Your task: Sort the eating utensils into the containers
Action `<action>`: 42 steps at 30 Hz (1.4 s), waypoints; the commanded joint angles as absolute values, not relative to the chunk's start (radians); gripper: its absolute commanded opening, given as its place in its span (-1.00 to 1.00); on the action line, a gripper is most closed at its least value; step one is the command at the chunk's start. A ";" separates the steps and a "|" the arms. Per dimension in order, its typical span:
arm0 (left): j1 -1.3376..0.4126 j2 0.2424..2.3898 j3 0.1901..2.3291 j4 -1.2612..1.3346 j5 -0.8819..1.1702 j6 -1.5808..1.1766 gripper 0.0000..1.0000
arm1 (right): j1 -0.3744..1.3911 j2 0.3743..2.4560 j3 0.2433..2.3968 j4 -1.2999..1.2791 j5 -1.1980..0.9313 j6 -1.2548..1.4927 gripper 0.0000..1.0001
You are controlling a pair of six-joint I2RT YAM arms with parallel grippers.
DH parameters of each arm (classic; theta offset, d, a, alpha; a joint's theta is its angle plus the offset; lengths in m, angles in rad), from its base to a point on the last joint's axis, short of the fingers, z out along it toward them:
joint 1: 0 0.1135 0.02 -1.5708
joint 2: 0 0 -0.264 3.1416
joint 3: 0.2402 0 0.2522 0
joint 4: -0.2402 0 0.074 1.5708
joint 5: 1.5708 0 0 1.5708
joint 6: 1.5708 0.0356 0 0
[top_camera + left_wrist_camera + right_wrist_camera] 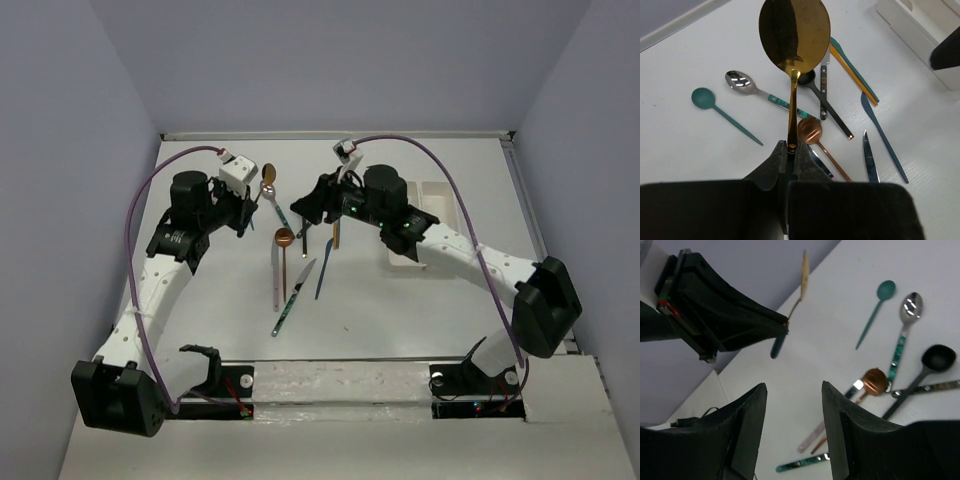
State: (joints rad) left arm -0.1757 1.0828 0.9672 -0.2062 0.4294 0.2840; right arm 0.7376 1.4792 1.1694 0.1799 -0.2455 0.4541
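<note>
Fingers [775, 162] of the left gripper [789, 148] pinch the gold spoon [794, 35] partway along its handle, holding it clear of the table [685, 155] above the other spoons and knives [810, 131] lying at the middle. The right gripper [793, 387] hangs just right of it, fingers [752, 425] spread and holding nothing. Pinched there by the fingertips, the spoon could swivel or slip out, and since the right arm [450, 245] lies between it and the white trays [443, 195] at the far right, a straight carry risks a collision.

No readable text, label, brand or number shows anywhere (all three views).
</note>
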 commanded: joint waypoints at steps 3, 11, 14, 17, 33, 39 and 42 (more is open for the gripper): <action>-0.178 1.025 0.991 -0.130 0.474 0.233 -1.00 | 0.801 1.652 1.282 0.584 -0.261 0.621 0.06; -0.178 1.008 0.982 -0.121 0.485 0.232 -1.00 | 0.819 1.802 1.345 0.738 -0.218 0.778 -0.10; -0.178 1.008 0.979 -0.121 0.495 0.233 -1.00 | 0.819 1.851 1.382 0.745 -0.209 0.807 -0.12; -0.178 1.009 0.973 -0.120 0.497 0.239 -1.00 | 0.819 1.896 1.422 0.758 -0.224 0.822 -0.12; -0.178 1.005 0.951 -0.132 0.515 0.264 -1.00 | 0.819 2.014 1.502 0.772 -0.282 0.847 -1.00; -0.178 0.997 0.936 -0.150 0.515 0.290 -1.00 | 0.819 1.919 1.427 0.759 -0.282 0.767 -1.00; -0.178 0.988 0.937 -0.155 0.525 0.298 0.07 | 0.789 1.878 1.390 0.735 -0.296 0.752 -1.00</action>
State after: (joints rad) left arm -0.1764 1.0203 0.9424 -0.1650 0.4927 0.2810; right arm 0.8108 1.9751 1.4128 0.6888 -0.2741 0.8024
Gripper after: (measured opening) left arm 0.127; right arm 0.051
